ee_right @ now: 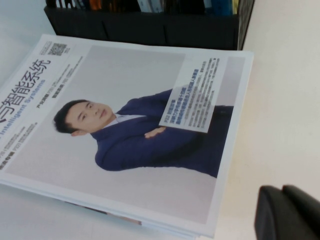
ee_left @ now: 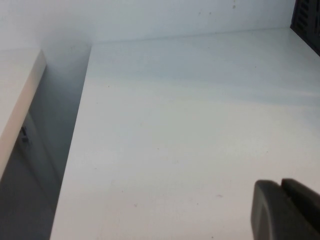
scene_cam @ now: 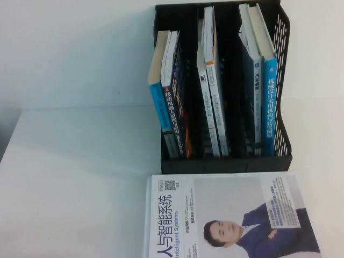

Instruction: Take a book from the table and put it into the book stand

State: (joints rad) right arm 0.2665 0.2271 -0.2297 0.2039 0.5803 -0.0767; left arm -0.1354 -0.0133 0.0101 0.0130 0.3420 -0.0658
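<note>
The black book stand (scene_cam: 279,156) stands at the table's (scene_cam: 75,177) far right with books in all three slots. A thick book with a bright blue spine and a Chinese title (scene_cam: 269,80) stands upright in the right slot; its cover is hidden. Neither gripper shows in the high view. My left gripper (ee_left: 281,187) is shut and empty over bare table (ee_left: 190,125), far left of the stand (ee_left: 307,22). My right gripper (ee_right: 282,192) is shut and empty, just off the near right corner of the white book showing a suited man (ee_right: 130,130).
The white book with the suited man (scene_cam: 231,215) lies flat in front of the stand (ee_right: 150,30), on other thin books. Dark-blue and white books (scene_cam: 174,91) fill the left and middle slots. The table's left edge (ee_left: 75,150) drops to a gap.
</note>
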